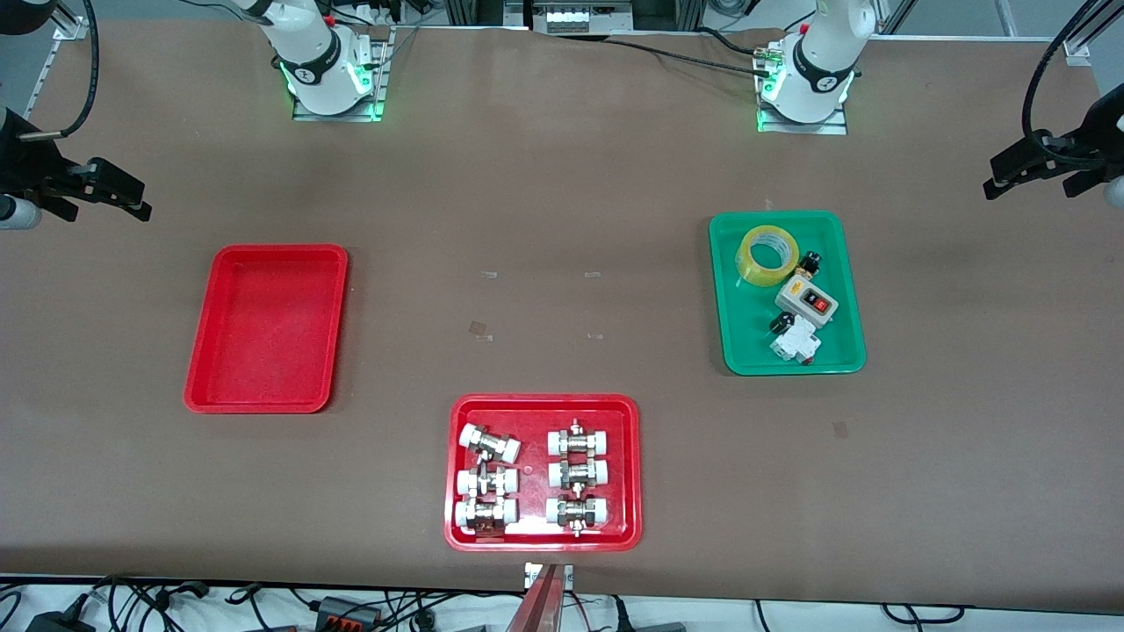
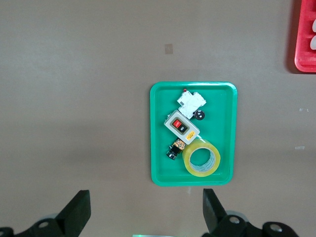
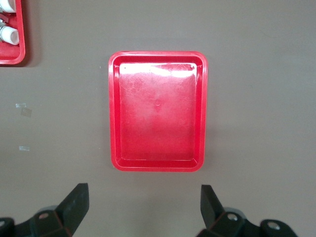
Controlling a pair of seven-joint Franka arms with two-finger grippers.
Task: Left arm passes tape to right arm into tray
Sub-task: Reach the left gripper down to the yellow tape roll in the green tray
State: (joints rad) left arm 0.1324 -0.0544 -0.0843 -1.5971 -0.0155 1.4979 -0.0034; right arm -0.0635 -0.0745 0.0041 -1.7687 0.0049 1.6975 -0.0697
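Left gripper [image 2: 143, 212]: fingers spread, nothing held, raised high over the table with the green tray [image 2: 158, 143] in its view. Right gripper [image 3: 140, 210]: fingers spread, nothing held, raised over the tray [image 3: 114, 108]. Tape [image 1: 766, 254]: laid in the green tray's corner nearest the left arm's base, beside a switch box [image 1: 806, 303]. Tray: seen bare at the right arm's end.

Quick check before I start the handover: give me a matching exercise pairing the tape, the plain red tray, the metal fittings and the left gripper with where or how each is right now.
1. tape
2. plain red tray
3. metal fittings
4. left gripper

A. holds nothing
B. in the other red tray, nearest the front camera
C. open, high over the green tray
D. in the green tray, beside a switch box

Pairs: 1-D, 2-A, 3-B, 4-C
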